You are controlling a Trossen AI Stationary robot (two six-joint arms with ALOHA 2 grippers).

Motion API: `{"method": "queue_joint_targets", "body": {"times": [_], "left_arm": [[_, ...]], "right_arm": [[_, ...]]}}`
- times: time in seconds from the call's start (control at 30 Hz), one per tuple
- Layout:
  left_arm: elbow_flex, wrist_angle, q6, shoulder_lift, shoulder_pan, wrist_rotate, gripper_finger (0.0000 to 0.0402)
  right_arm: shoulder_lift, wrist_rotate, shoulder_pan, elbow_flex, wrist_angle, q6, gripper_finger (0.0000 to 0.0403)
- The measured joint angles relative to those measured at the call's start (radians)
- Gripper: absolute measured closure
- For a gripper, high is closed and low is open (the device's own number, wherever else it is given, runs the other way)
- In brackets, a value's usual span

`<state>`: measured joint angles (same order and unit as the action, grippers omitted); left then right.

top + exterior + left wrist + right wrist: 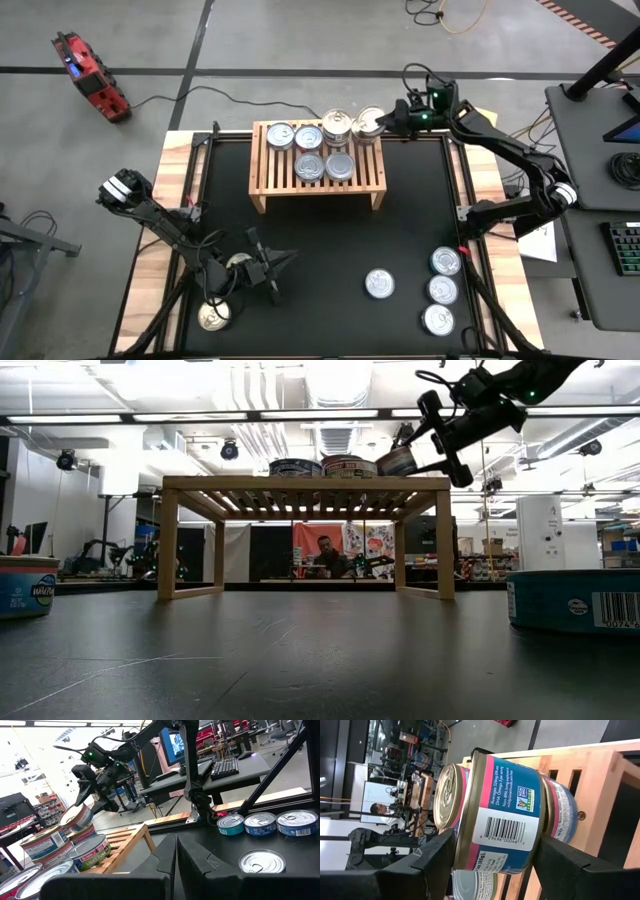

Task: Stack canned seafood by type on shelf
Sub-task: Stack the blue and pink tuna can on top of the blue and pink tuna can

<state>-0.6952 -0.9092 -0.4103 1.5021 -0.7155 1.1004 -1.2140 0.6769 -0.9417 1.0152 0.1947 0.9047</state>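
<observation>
Gold-lidded can (495, 815) clamped in right end effector (385, 122), above shelf (262, 190) right-rear corner.

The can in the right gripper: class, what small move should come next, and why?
Probably lower it a little and open. The right gripper holds the can tilted at the shelf's back right corner, next to a can with the same pink and blue label. The left gripper waits, shut, near the table's front.
</observation>
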Motion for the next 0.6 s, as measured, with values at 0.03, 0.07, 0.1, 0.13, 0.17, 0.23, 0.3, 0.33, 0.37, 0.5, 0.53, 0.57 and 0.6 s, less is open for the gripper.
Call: {"method": "queue_joint_targets", "body": {"times": [0.03, 0.07, 0.1, 0.13, 0.17, 0.23, 0.3, 0.33, 0.37, 0.5, 0.53, 0.57, 0.6], "left_arm": [[0.0, 0.0, 0.0, 0.0, 0.0, 0.0, 0.04], [0.0, 0.0, 0.0, 0.0, 0.0, 0.0, 0.04], [0.0, 0.0, 0.0, 0.0, 0.0, 0.0, 0.04], [0.0, 0.0, 0.0, 0.0, 0.0, 0.0, 0.04], [0.0, 0.0, 0.0, 0.0, 0.0, 0.0, 0.04], [0.0, 0.0, 0.0, 0.0, 0.0, 0.0, 0.04], [0.0, 0.0, 0.0, 0.0, 0.0, 0.0, 0.04], [0.0, 0.0, 0.0, 0.0, 0.0, 0.0, 0.04], [0.0, -0.001, 0.0, 0.0, 0.0, 0.0, 0.04], [0.0, -0.001, 0.0, 0.0, 0.001, 0.0, 0.04], [0.0, -0.001, 0.0, 0.0, 0.001, 0.0, 0.04], [0.0, -0.001, 0.0, 0.0, 0.002, 0.0, 0.04], [0.0, -0.001, 0.0, 0.0, 0.002, 0.0, 0.04]], "right_arm": [[0.0, 0.0, 0.003, 0.0, -0.001, 0.0, 0.0165], [0.0, 0.0, 0.004, 0.0, -0.002, 0.0, 0.0165], [0.0, 0.001, 0.005, 0.0, -0.003, 0.0, 0.0165], [0.0, 0.0, 0.007, 0.0, -0.003, 0.0, 0.0165], [0.0, 0.0, 0.009, 0.0, -0.003, 0.0, 0.0165], [0.0, 0.0, 0.008, 0.0, -0.004, 0.0, 0.0165], [0.0, 0.0, 0.009, 0.0, -0.01, 0.001, 0.0165], [0.0, 0.0, 0.012, 0.0, -0.015, 0.002, 0.0165], [0.0, -0.001, 0.015, 0.0, -0.02, 0.002, 0.0165], [0.0, -0.01, 0.021, 0.0, -0.022, 0.006, 0.0165], [0.0, -0.016, 0.021, 0.0, -0.022, 0.005, 0.0165], [0.0, -0.022, 0.021, 0.0, -0.022, 0.004, 0.0165], [0.0, -0.023, 0.021, 0.0, -0.022, 0.004, 0.0165]]}}
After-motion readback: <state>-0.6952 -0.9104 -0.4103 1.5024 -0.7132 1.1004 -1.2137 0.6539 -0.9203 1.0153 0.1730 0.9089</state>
